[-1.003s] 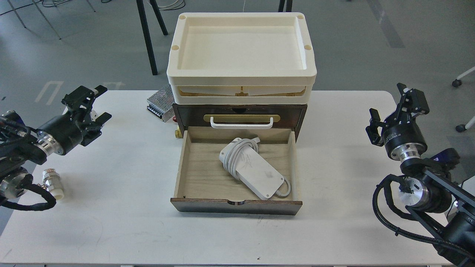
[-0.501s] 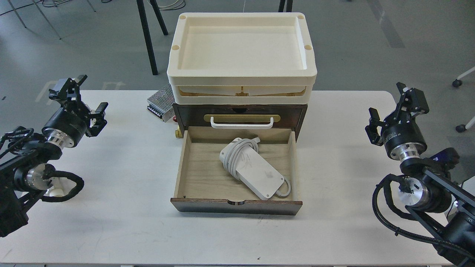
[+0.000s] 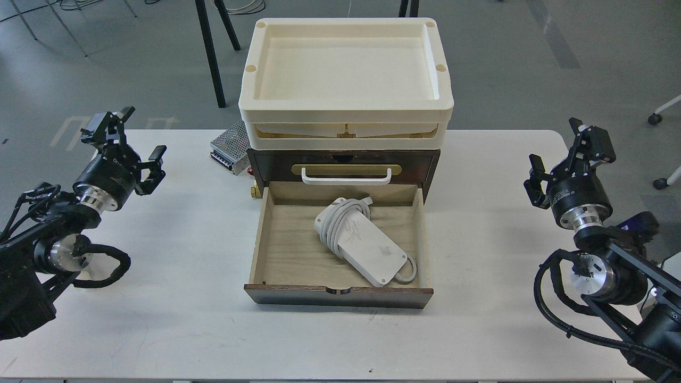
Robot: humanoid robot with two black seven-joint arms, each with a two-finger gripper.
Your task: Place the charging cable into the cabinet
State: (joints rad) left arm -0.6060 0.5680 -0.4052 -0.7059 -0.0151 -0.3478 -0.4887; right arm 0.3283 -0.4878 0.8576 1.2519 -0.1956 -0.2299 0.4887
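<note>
Flat white rectangular charging cable brick with rounded corners and thick white cord coiled round its far end (image 3: pixel 359 240), lying diagonally inside the pulled-out bottom drawer of the dark brown wooden cabinet (image 3: pixel 343 165). Resting flat on the light wood drawer floor, coiled end toward the back, plain end angled toward the front right corner with a small loop of cord poking out beside it. Not touching either arm.

Drawer wide open, dark front panel (image 3: pixel 338 296) nearest the camera. Above it, a closed drawer with a brass plate and a white bar handle (image 3: pixel 346 176). Stacked on top of that, cream plastic trays (image 3: pixel 346 109), top one shallow with round holes at the corners.

Left gripper (image 3: pixel 129 144) off to the left over the white table (image 3: pixel 175 276), well apart from the cabinet, fingers spread and holding nothing. Right gripper (image 3: pixel 563 151) over on the far right side of the table, also well apart from the cabinet, fingers splayed with empty space between them, nothing grasped.

Tucked behind the cabinet's left corner: a silver perforated metal box (image 3: pixel 230 144), partly hidden by the trays. Just beside it, a bit of red and a small brass-coloured piece (image 3: pixel 257 190) against the cabinet's left side, too hidden to tell much more. Grey floor and black table legs beyond the table's far edge.
</note>
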